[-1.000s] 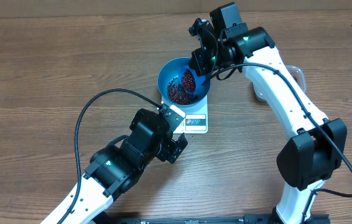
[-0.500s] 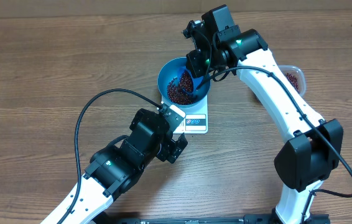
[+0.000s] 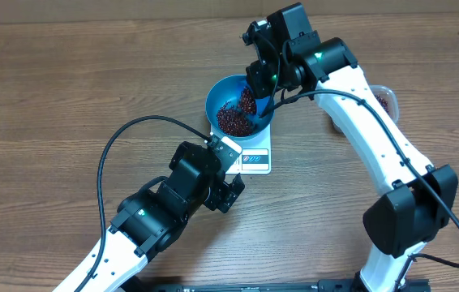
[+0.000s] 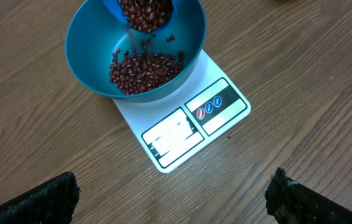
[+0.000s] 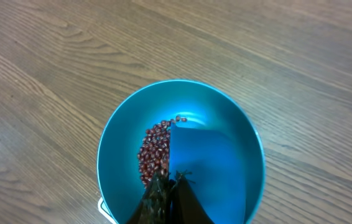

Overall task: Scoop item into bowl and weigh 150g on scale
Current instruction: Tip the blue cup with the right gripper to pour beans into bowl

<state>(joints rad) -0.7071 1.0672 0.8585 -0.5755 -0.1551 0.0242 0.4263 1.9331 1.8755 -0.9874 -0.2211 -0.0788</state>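
While my right gripper (image 5: 166,190) clamps the scoop (image 5: 208,163) by its handle, the tilted mouth sits directly over the bowl (image 5: 109,149), with beans (image 4: 142,68) dropping inside. The bowl rests on the scale (image 4: 191,127). My left gripper (image 4: 173,202) hangs wide and empty on the display side.

Left arm: extends from the near-left corner toward the centre of the workspace, forearm angled up and to the right. Left gripper (image 3: 233,173): jaws spread to full width, fingers (image 4: 44,200) empty. Right arm: rises from the near-right base, bends at the elbow and reaches to the far centre. Right gripper (image 3: 259,83): points downward, jaws closed on the handle of the scoop (image 5: 207,168).
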